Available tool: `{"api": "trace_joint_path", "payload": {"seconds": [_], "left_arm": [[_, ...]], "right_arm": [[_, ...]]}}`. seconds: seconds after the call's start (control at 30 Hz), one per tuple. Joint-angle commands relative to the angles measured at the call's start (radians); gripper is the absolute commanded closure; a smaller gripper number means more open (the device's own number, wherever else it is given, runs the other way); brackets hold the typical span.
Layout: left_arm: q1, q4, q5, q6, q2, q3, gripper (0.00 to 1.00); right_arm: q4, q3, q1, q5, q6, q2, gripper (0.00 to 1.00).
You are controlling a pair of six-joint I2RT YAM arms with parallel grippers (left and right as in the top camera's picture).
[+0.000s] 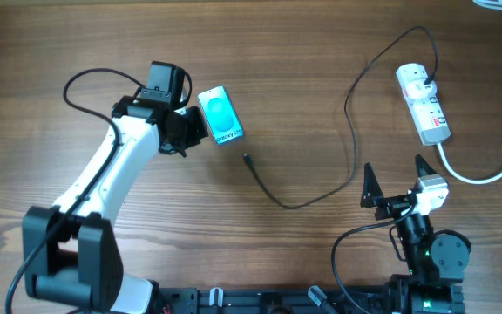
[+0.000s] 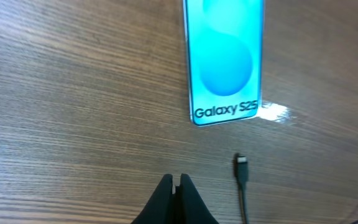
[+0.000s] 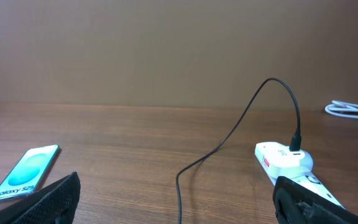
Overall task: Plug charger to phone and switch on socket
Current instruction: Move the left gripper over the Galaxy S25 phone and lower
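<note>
The phone [image 1: 220, 115] lies flat on the wooden table with its cyan screen up; it also shows in the left wrist view [image 2: 224, 59] and the right wrist view [image 3: 27, 172]. The charger's black cable [image 1: 321, 187] runs from the white adapter [image 1: 423, 84] in the socket [image 1: 423, 103] to its free plug tip [image 1: 247, 159] just below the phone. My left gripper [image 2: 176, 182] is shut and empty, left of the plug tip [image 2: 240, 163] and short of the phone. My right gripper [image 1: 396, 179] is open and empty, below the socket [image 3: 291, 163].
The socket's thick white cord [image 1: 495, 170] loops off the right edge of the table. Another white cord [image 3: 352, 110] lies at the far right.
</note>
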Motion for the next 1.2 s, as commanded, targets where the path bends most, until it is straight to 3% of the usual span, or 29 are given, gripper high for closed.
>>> {"api": "trace_joint_path", "payload": {"seconds": [0.0,0.67,0.77,0.87,0.9,0.93,1.07,1.17], "left_arm": [[-0.006,0.008,0.008,-0.038,0.071,0.007,0.96],[-0.006,0.119,-0.1,-0.122,0.211,0.006,0.88],[-0.006,0.132,-0.124,-0.122,0.211,0.006,0.82],[-0.011,0.155,-0.123,-0.123,0.214,0.006,0.5],[-0.021,0.175,-0.123,-0.123,0.217,0.006,0.33],[-0.029,0.189,-0.123,-0.123,0.221,0.006,0.22],[-0.074,0.232,-0.124,-0.122,0.247,0.006,0.06],[-0.105,0.298,-0.124,-0.122,0.268,0.006,0.02]], "right_arm": [[0.003,-0.001,-0.006,0.012,-0.011,-0.008,0.0],[0.003,-0.001,-0.006,0.012,-0.011,-0.008,0.0],[0.003,-0.001,-0.006,0.012,-0.011,-0.008,0.01],[0.003,-0.001,-0.006,0.012,-0.011,-0.008,0.0],[0.003,-0.001,-0.006,0.012,-0.011,-0.008,0.0],[0.003,-0.001,-0.006,0.012,-0.011,-0.008,0.0],[0.003,-0.001,-0.006,0.012,-0.011,-0.008,0.0],[0.003,-0.001,-0.006,0.012,-0.011,-0.008,0.0]]}}
